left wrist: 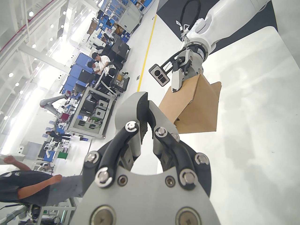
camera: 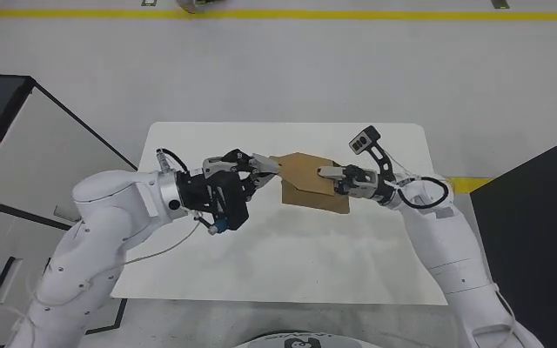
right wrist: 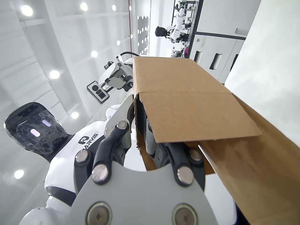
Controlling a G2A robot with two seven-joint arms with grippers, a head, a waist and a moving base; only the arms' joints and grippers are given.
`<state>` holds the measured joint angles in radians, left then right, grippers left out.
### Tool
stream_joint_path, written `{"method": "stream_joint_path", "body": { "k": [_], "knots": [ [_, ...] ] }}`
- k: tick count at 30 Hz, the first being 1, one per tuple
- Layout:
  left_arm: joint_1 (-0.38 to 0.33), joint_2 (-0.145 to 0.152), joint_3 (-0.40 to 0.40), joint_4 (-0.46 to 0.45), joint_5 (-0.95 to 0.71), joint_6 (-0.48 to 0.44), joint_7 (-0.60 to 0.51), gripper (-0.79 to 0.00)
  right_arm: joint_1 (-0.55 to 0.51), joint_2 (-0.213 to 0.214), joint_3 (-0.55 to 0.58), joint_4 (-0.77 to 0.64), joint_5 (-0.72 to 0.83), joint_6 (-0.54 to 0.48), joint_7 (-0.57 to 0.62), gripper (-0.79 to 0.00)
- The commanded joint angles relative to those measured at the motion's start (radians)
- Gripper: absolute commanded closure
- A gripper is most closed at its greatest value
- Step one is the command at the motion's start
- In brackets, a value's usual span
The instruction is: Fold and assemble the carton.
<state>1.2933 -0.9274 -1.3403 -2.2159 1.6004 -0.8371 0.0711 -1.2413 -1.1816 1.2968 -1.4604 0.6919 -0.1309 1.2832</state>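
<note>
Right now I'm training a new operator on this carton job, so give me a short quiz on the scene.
1. True or false: the left fingers are shut with nothing between them.
2. The carton is: A pressed flat; B opened up, with a flap loose; C taped shut.
3. Fill in: the right fingers are shut on the ___.
Key: 1 true; 2 B; 3 carton.
</note>
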Motion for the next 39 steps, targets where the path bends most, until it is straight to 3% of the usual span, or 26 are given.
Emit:
{"method": "stream_joint_path", "body": {
  "k": [1, 17, 39],
  "knots": [
    [-0.008, -0.002, 0.019, 0.007, 0.002, 0.001, -0.007, 0.0, -0.002, 0.001, 0.001, -0.006, 0.003, -0.008, 0.004, 0.0],
    [-0.033, -0.004, 0.04, 0.035, -0.022, -0.004, -0.026, 0.0, 0.002, 0.003, -0.003, -0.006, 0.062, -0.078, 0.031, 0.0],
    [-0.026, -0.006, 0.043, 0.036, -0.087, -0.001, 0.002, 0.0, 0.015, -0.012, -0.033, 0.038, 0.273, -0.109, 0.104, 0.0]
  ]
}}
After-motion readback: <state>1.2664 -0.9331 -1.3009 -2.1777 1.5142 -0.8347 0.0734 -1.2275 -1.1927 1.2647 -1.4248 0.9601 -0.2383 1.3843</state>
